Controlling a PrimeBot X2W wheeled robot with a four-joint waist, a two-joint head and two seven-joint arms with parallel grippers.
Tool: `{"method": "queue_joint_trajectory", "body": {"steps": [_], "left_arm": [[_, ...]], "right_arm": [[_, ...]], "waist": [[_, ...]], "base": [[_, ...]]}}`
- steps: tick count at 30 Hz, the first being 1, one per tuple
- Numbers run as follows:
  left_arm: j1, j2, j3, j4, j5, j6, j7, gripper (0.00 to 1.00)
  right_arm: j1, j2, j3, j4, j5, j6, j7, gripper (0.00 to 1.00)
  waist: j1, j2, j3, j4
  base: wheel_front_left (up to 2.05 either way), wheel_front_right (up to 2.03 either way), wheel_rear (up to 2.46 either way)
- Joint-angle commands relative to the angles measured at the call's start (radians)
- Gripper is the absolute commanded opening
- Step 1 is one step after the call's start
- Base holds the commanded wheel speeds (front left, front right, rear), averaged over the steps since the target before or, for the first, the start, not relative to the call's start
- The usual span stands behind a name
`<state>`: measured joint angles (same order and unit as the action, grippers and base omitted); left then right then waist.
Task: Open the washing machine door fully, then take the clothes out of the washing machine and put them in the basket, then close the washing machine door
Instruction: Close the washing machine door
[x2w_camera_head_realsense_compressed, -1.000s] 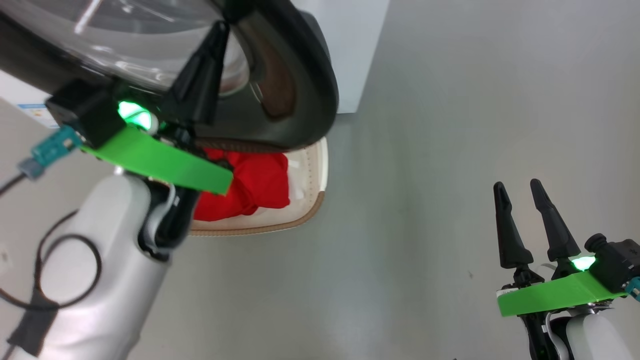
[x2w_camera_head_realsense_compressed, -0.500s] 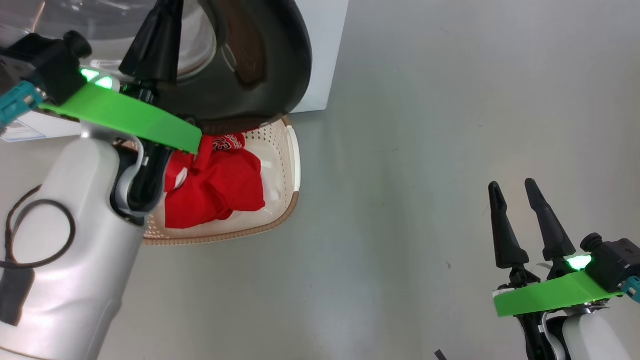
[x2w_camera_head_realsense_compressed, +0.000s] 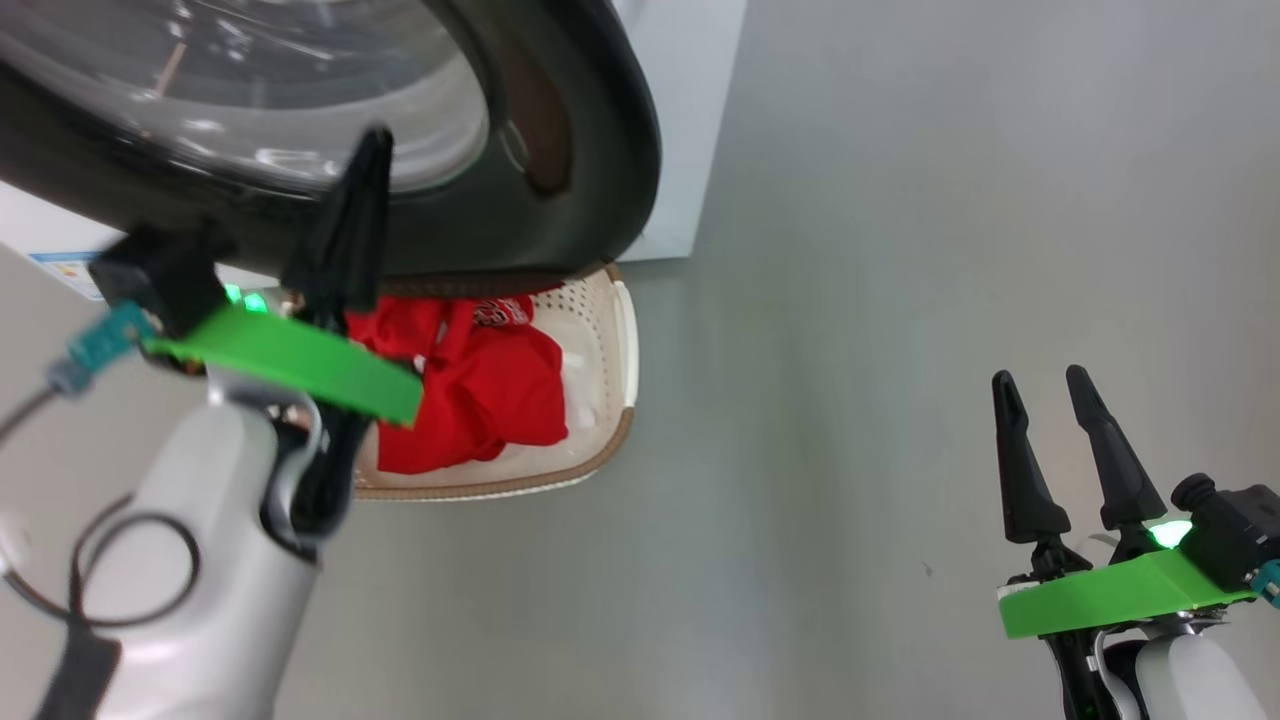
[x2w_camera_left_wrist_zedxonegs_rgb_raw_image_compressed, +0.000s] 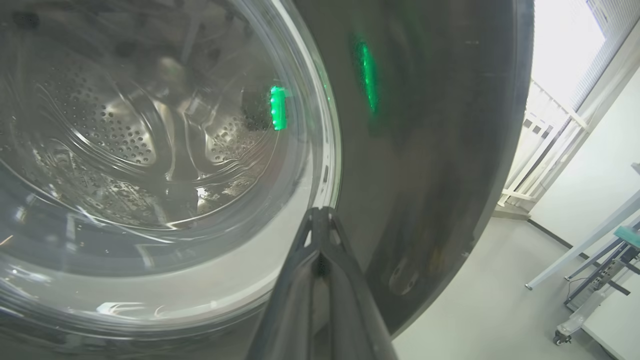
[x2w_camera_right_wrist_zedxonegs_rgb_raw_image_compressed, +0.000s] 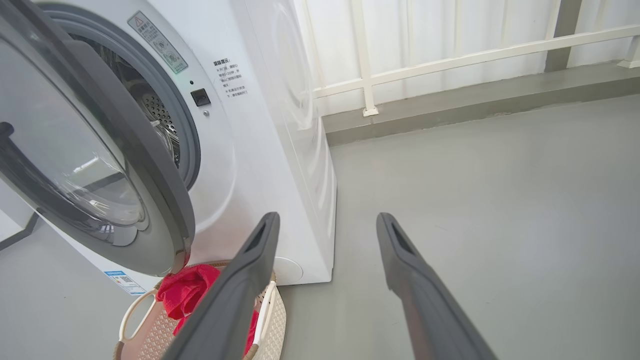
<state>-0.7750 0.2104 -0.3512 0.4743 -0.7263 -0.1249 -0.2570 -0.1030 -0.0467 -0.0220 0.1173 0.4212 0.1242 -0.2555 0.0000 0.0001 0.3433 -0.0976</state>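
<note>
**Washing machine door** (x2w_camera_head_realsense_compressed: 560, 200), 11 o'clock in the head view. It has a wide glossy black rim and a clear bulging glass bowl. We see it ajar, swung partway out from the washing machine (x2w_camera_right_wrist_zedxonegs_rgb_raw_image_compressed: 280, 125).

**Washing machine:** white box, grey rubber ring. Its perforated steel drum looks empty through the glass.

**Step, as we judge it:** closing the door.

**Left pincer** (x2w_camera_head_realsense_compressed: 374, 150): fingers shut together, holding nothing. The tips seem to touch the door's outer face where glass meets rim.

**Next move:** a short push, then the left pincer opens.

**Clothes** (x2w_camera_head_realsense_compressed: 480, 390): soft red fabric, crumpled, lying in the basket (x2w_camera_head_realsense_compressed: 600, 455).

**Basket:** cream perforated plastic with a brown woven-look rim. It sits on the grey floor (x2w_camera_head_realsense_compressed: 900, 300) under the door's lower edge.

**Right pincer** (x2w_camera_head_realsense_compressed: 1038, 378), 4 o'clock: wide open, empty.
</note>
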Motion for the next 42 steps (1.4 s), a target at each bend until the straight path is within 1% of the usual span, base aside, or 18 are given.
{"method": "queue_joint_trajectory", "body": {"steps": [1, 8, 12, 15, 18, 19, 20, 21, 22, 24, 25, 33, 42], "left_arm": [[0.030, 0.026, 0.040, -0.033, 0.031, -0.006, -0.005, 0.00], [0.164, -0.010, 0.111, -0.059, 0.070, -0.006, -0.005, 0.00], [0.216, -0.015, 0.132, -0.063, 0.095, -0.006, -0.005, 0.00], [0.268, -0.016, 0.151, -0.071, 0.129, -0.006, -0.005, 0.26], [0.319, -0.022, 0.176, -0.084, 0.160, -0.006, -0.005, 0.46], [0.335, -0.025, 0.184, -0.088, 0.169, -0.006, -0.005, 0.55], [0.350, -0.026, 0.191, -0.090, 0.179, -0.006, -0.005, 0.72], [0.365, -0.026, 0.198, -0.092, 0.191, -0.006, -0.005, 0.82], [0.378, -0.029, 0.206, -0.093, 0.197, -0.006, -0.005, 0.89], [0.404, -0.033, 0.221, -0.096, 0.212, -0.006, -0.005, 0.98], [0.416, -0.035, 0.225, -0.097, 0.219, -0.006, -0.005, 1.00], [0.502, -0.045, 0.270, -0.129, 0.278, -0.006, -0.005, 1.00], [0.612, -0.053, 0.322, -0.184, 0.320, -0.006, -0.005, 1.00]], "right_arm": [[0.016, -0.004, 0.017, -0.019, -0.018, 0.007, -0.006, 1.00], [0.043, -0.004, 0.006, -0.014, -0.043, 0.007, -0.006, 1.00], [0.058, -0.004, 0.003, -0.010, -0.049, 0.007, -0.006, 1.00], [0.073, -0.004, 0.003, -0.007, -0.052, 0.007, -0.006, 1.00], [0.088, -0.004, -0.001, -0.005, -0.056, 0.007, -0.006, 1.00], [0.093, -0.004, -0.002, -0.005, -0.057, 0.007, -0.006, 1.00], [0.098, -0.004, -0.003, -0.005, -0.058, 0.007, -0.006, 1.00], [0.103, -0.005, -0.005, -0.005, -0.058, 0.007, -0.006, 1.00], [0.107, -0.006, -0.006, -0.004, -0.058, 0.007, -0.006, 1.00], [0.117, -0.009, -0.008, -0.004, -0.058, 0.007, -0.006, 1.00], [0.121, -0.011, -0.009, -0.004, -0.057, 0.007, -0.006, 1.00], [0.152, -0.021, -0.010, -0.002, -0.054, 0.007, -0.006, 1.00], [0.199, -0.025, -0.021, -0.003, -0.051, 0.007, -0.006, 1.00]], "waist": [[0.0000, -0.0001, -0.026, 0.026], [0.0000, -0.0001, -0.075, 0.075], [0.0000, -0.0001, -0.098, 0.094], [0.0000, -0.0001, -0.119, 0.110], [0.0000, -0.0001, -0.138, 0.125], [0.0000, -0.0001, -0.143, 0.129], [0.0000, -0.0001, -0.149, 0.134], [0.0000, -0.0001, -0.155, 0.138], [0.0000, -0.0001, -0.160, 0.142], [0.0000, -0.0001, -0.170, 0.150], [0.0000, -0.0001, -0.175, 0.154], [0.0000, -0.0001, -0.210, 0.169], [0.0000, -0.0001, -0.261, 0.168]], "base": [[0.00, 0.00, 0.00], [0.00, 0.00, 0.00], [0.00, 0.00, 0.00], [0.00, 0.00, 0.00], [0.00, 0.00, 0.00], [0.00, 0.00, 0.00], [0.00, 0.00, 0.00], [0.00, 0.00, 0.00], [0.00, 0.00, 0.00], [0.00, 0.00, 0.00], [0.00, 0.00, 0.00], [0.00, 0.00, 0.00], [0.00, 0.00, 0.00]]}}
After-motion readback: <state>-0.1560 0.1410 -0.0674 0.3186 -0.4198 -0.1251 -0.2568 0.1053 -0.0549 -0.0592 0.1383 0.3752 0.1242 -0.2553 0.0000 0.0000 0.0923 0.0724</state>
